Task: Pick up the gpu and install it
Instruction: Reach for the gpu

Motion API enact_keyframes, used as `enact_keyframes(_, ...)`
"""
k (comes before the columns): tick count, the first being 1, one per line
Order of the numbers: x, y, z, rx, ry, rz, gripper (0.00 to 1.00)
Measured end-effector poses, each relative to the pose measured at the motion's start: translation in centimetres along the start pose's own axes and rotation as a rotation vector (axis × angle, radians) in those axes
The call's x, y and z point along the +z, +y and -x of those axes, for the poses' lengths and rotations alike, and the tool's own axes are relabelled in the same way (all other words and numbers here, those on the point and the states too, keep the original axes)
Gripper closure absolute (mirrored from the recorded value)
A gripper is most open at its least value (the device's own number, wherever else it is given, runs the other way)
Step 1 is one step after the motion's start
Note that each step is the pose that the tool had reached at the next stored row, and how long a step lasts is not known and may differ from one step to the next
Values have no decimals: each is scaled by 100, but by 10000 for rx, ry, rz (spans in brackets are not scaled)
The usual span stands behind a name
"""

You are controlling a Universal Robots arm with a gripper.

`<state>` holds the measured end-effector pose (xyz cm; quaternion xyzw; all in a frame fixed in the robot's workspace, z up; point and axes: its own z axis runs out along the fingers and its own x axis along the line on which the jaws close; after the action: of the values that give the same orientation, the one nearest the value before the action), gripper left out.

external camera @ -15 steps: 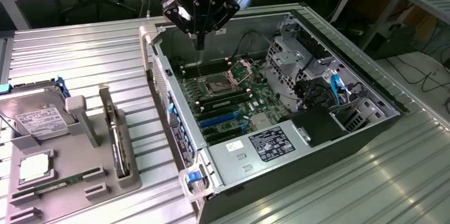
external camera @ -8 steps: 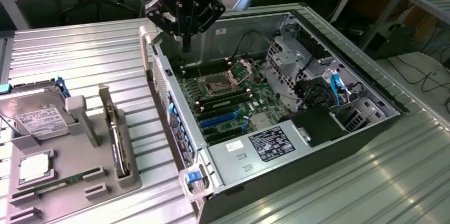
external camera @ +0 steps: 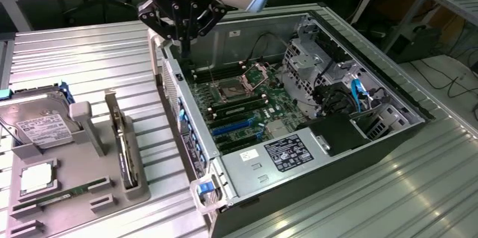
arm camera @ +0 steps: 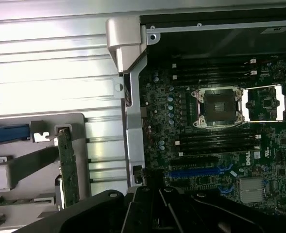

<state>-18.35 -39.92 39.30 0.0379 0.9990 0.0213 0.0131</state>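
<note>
Green gpu (arm camera: pixel 67 165): stands in holder (external camera: pixel 89 193), exterior view's left | gripper (external camera: pixel 183 47): hangs over case's (external camera: pixel 247 31) far edge, jaws closed, empty | step: pick-up not begun | need: likely jaws spread

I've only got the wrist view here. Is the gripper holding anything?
Observer: No. In the exterior view the gripper is shut, with nothing in it.
Operator: So where's the gpu against the case?
Observer: The gpu stands on edge in a grey holder, on the exterior view's left of the case.
Operator: What else is in that holder?
Observer: A hard drive, a CPU chip and a memory stick, all further to the exterior view's left than the gpu.
</note>
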Motion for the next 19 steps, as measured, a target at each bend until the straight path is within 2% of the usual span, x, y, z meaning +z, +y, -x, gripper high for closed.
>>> enact_keyframes(4,0,-21,-15,-28,1,1,89)
enact_keyframes(19,34,-200,-68,-330,16,29,89)
